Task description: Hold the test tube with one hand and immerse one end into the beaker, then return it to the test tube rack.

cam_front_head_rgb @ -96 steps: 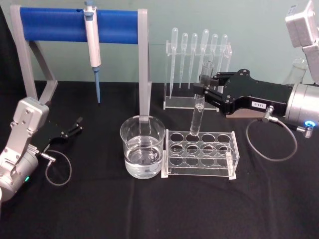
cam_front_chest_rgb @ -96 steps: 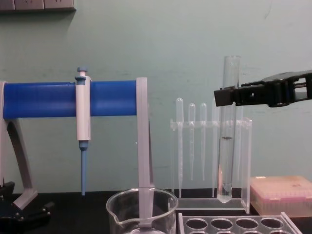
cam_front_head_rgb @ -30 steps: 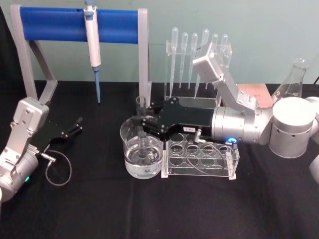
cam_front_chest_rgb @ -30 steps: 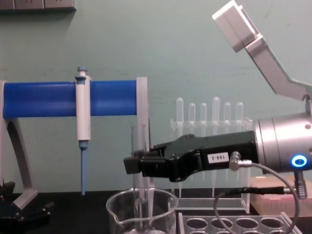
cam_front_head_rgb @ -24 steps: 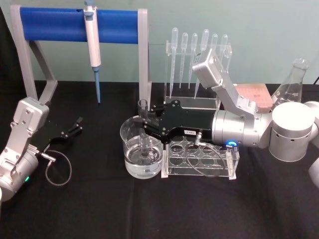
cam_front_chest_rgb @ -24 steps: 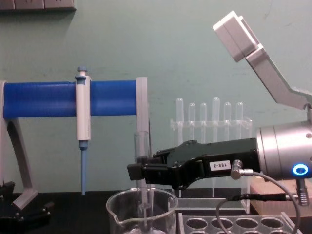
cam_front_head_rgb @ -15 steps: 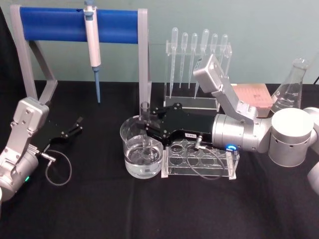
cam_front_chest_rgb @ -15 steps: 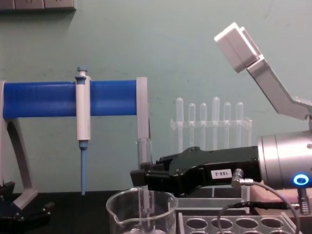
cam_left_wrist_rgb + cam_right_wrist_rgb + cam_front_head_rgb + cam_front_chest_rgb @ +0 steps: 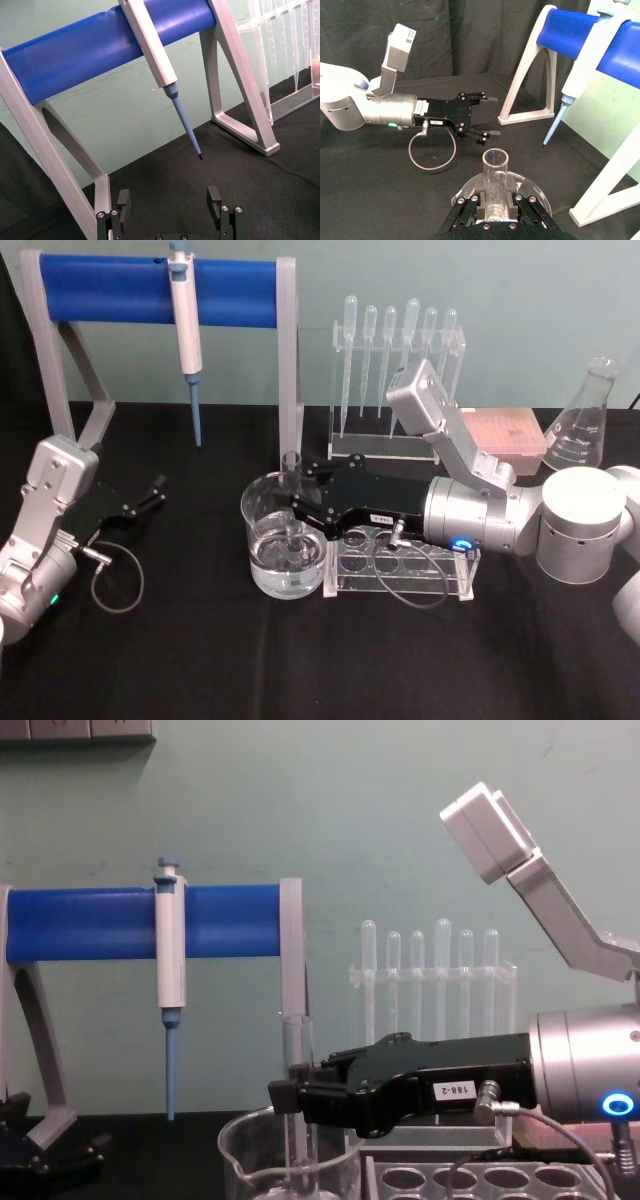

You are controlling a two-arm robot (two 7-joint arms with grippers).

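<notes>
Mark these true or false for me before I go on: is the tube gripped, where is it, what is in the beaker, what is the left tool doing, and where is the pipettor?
1. The right tool is shut on the test tube. True.
2. The test tube stands in the rack. False: it is held upright with its lower end down inside the beaker.
3. The beaker is dry. False: it holds clear liquid.
4. The left tool is open at the robot's left, apart from the beaker. True.
5. The pipettor lies flat on the table. False: it hangs upright on the blue bar, tip down.
</notes>
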